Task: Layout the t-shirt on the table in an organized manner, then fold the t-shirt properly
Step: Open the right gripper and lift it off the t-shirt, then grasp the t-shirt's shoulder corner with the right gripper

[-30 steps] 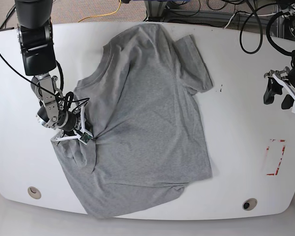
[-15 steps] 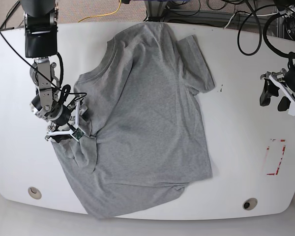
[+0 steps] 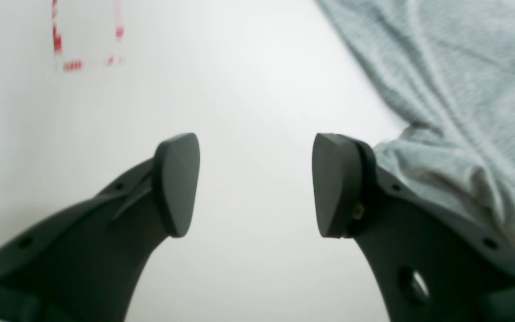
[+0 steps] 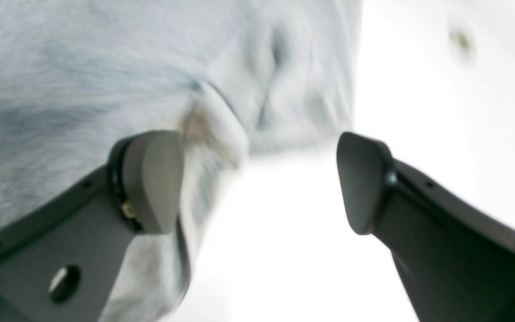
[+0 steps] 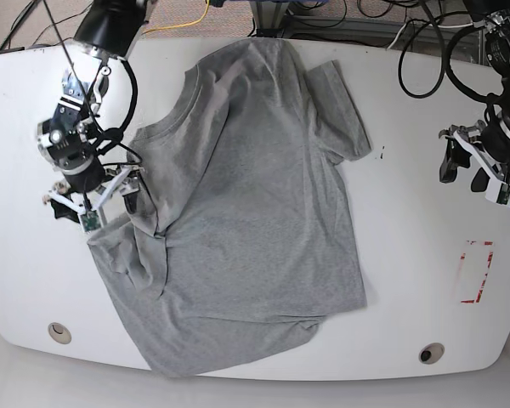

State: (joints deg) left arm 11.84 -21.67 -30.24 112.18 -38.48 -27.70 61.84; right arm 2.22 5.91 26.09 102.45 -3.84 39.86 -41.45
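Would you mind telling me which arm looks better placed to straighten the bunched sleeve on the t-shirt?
Probably the right. The right gripper hovers with open jaws at the crumpled sleeve of the t-shirt; the left gripper hangs over bare table, well clear of it.

t-shirt [image 4: 105, 67] blurred – sleeve folded under, hidden
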